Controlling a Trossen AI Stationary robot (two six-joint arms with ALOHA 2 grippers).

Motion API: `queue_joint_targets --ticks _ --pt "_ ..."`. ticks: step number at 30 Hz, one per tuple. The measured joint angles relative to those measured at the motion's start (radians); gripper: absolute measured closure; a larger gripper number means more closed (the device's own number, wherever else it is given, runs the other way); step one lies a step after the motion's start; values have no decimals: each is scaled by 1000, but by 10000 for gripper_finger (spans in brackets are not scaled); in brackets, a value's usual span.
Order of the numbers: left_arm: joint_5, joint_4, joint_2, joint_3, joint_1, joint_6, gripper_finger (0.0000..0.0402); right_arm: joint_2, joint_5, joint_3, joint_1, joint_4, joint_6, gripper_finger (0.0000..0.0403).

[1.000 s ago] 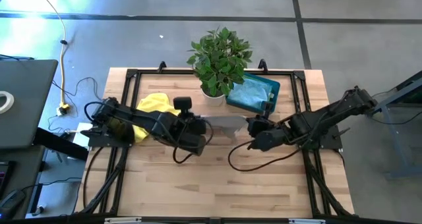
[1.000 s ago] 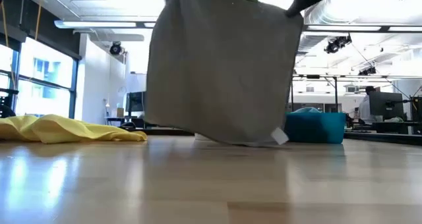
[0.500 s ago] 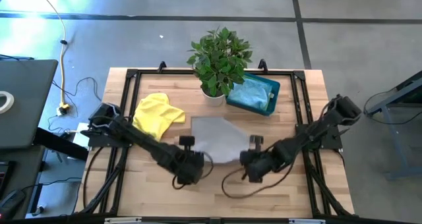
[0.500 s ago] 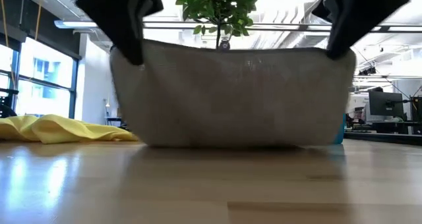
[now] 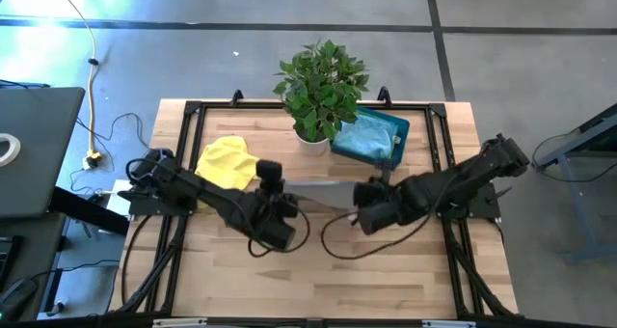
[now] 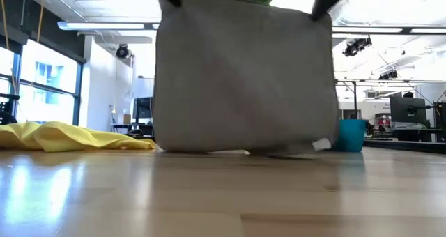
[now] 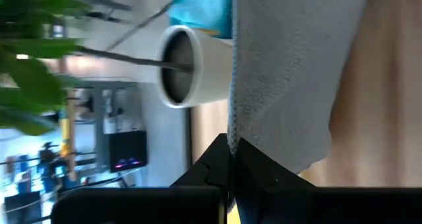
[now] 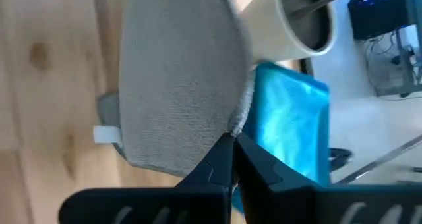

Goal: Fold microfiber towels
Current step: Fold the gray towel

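A grey towel (image 6: 240, 83) hangs by its top corners, bottom edge touching the table (image 6: 223, 195); yellow towel (image 6: 70, 136) lies left.

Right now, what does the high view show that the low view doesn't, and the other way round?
Only the high view shows both arms whole, with the left pincer and right pincer each shut on a top corner of the grey towel, plus the light blue towel in the teal bin.

Only the low view shows the grey towel hanging, its lower edge touching the table.

Both show the grey towel, the yellow towel, the potted plant and the teal bin.
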Motion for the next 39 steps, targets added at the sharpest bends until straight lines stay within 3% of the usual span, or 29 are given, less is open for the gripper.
queue_joint_targets --ticks 4,9,15,17,21,27,32,39 --pt "-38 -36 0 54 56 90 401 1 16 82 -63 -63 -118 402" --pt "-101 -64 0 107 128 152 401 1 131 185 -134 -156 -148 402" --pt "-103 -75 0 131 168 72 401 0 74 196 -162 -169 -105 402" --pt "-23 -73 0 131 165 13 401 0 20 148 -157 -166 -64 402" --pt "273 -18 9 88 139 -195 401 2 -83 -12 -105 -83 43 402" --pt "567 205 21 -87 12 -172 401 3 -307 -234 44 325 72 402" --pt "625 401 23 -186 -94 -219 401 3 -404 -324 123 591 156 402" --pt "626 626 23 -305 -185 -351 401 52 -509 -427 172 779 279 402"
